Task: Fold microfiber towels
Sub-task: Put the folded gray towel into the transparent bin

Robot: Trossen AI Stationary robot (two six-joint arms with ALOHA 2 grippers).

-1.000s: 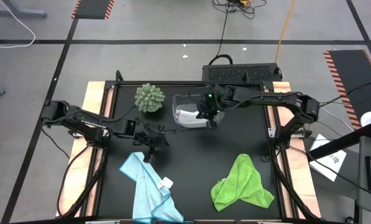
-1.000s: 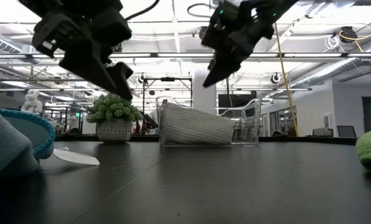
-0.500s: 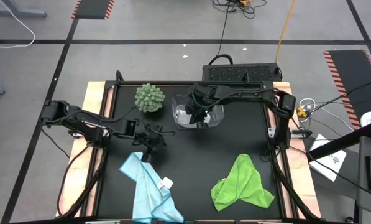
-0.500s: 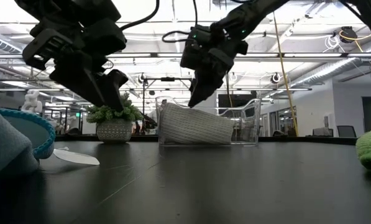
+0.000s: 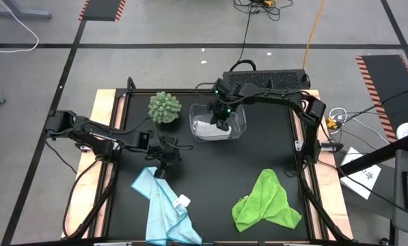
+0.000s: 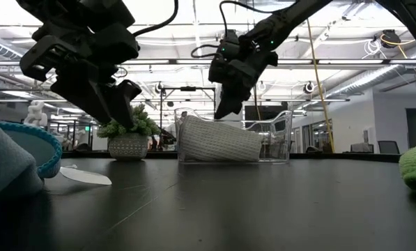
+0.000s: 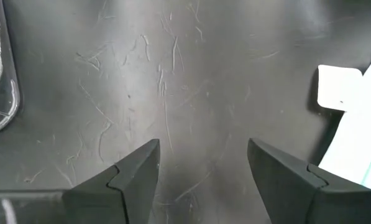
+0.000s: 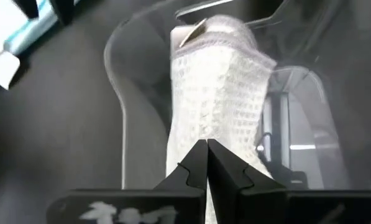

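Fingers pinched shut, my right gripper [image 5: 221, 125] hovers directly over folded white waffle-weave microfiber towel [image 5: 209, 128] in clear plastic bin [image 5: 239, 125] (L gripper [image 5: 161, 168] spread open, empty, nr light blue towel [image 5: 164, 210]).

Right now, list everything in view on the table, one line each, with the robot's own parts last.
White towel: one, white, folded inside the clear bin.
Clear bin: one, transparent, far middle of the table.
Blue towel: one, light blue with a white tag, near left.
Green towel: one, lime green, crumpled, near right.
Ball plant: one, green, far left, beside the bin.
Left tool: open, above the blue towel's far corner.
Right tool: shut, above the white towel in the bin.
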